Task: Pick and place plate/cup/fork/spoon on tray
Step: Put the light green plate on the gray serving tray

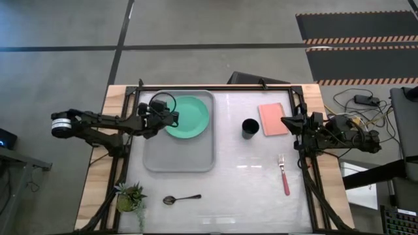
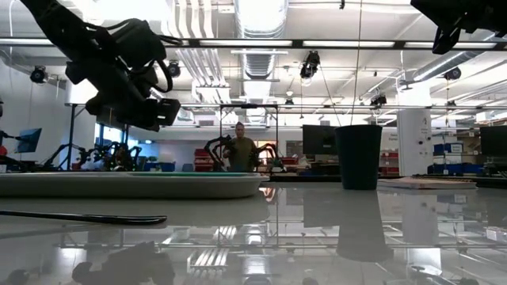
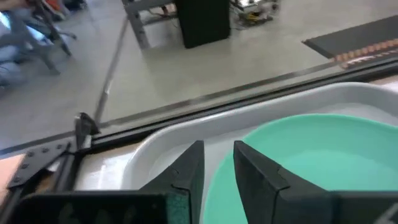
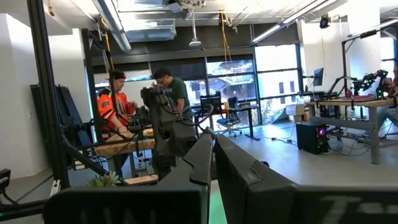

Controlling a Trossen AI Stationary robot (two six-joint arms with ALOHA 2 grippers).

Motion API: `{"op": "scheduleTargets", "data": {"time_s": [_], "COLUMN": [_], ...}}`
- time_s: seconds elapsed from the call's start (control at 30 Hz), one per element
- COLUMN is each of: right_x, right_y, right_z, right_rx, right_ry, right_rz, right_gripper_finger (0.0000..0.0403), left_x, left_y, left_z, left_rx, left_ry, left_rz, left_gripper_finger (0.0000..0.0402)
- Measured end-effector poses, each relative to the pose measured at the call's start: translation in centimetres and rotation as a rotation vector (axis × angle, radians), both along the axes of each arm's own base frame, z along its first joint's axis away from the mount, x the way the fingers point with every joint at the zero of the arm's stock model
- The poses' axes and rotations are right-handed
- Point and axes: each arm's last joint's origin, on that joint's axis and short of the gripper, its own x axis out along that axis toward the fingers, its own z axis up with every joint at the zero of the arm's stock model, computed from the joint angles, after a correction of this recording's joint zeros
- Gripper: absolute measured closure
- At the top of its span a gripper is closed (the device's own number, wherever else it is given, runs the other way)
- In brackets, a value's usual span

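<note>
High view first: the left claw [image 1: 159, 115] hangs over the far left part of the tray [image 1: 178, 160], its fingers [image 3: 189, 171] slightly parted and holding nothing, poised just above the left edge of the plate [image 1: 189, 117], which lies on the tray's far half right beside it. Nearer the front of the worktop [image 1: 241, 196], well clear of that claw, the spoon [image 1: 181, 198] lies flat beside a small potted plant [image 1: 130, 195]. Moving right, the cup [image 1: 249, 128] stands upright between the two claws, next to a pink pad [image 1: 273, 119]. The fork [image 1: 283, 174] lies just in front of the right claw [image 1: 287, 121], whose fingers [image 4: 202, 158] are nearly pressed together and empty at the pad's right edge.
</note>
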Motion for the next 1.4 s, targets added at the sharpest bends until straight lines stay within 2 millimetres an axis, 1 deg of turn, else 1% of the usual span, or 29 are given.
{"op": "scheduleTargets", "data": {"time_s": [0.1,0.23,0.33,0.4,0.43,0.5,0.7,0.8,0.9,1.03,1.23,1.4], "right_x": [0.0,0.0,0.0,0.0,0.0,0.0,-0.1,-0.1,-0.1,0.0,0.0,0.0], "right_y": [0.0,0.0,0.0,0.0,-0.1,-0.1,-0.1,-0.1,-0.1,-0.1,-0.1,-0.1], "right_z": [0.0,0.0,0.0,0.0,0.0,0.1,0.2,0.2,0.1,0.1,0.0,0.0], "right_rx": [0.0,0.0,-0.002,0.002,0.005,0.005,0.006,0.007,0.007,0.007,0.007,0.007], "right_ry": [0.0,0.0,-0.005,-0.005,-0.005,-0.007,-0.019,-0.018,-0.016,-0.006,-0.003,-0.003], "right_rz": [0.0,0.0,-0.002,-0.014,-0.023,-0.026,-0.025,-0.025,-0.023,-0.023,-0.023,-0.023], "right_gripper_finger": [0.0394,0.0394,0.0394,0.0394,0.0394,0.0394,0.0394,0.0394,0.0394,0.0394,0.0394,0.0394], "left_x": [0.6,2.0,2.9,3.8,4.1,4.9,6.8,7.0,7.1,7.1,6.0,5.6], "left_y": [-0.1,-0.1,-0.1,0.0,0.1,0.2,0.8,1.1,1.4,1.8,2.9,3.3], "left_z": [0.6,1.5,1.7,1.7,1.6,0.8,-2.2,-3.6,-4.3,-4.3,-4.6,-4.5], "left_rx": [-0.062,-0.161,-0.222,-0.245,-0.254,-0.282,-0.413,-0.479,-0.514,-0.514,-0.5,-0.502], "left_ry": [-0.064,-0.172,-0.197,-0.196,-0.188,-0.16,-0.062,0.02,0.087,0.097,0.166,0.175], "left_rz": [-0.086,-0.244,-0.298,-0.322,-0.328,-0.34,-0.349,-0.308,-0.279,-0.261,-0.168,-0.155], "left_gripper_finger": [0.0332,0.0337,0.0356,0.0376,0.0387,0.0397,0.0401,0.0401,0.0401,0.0401,0.0402,0.0402]}}
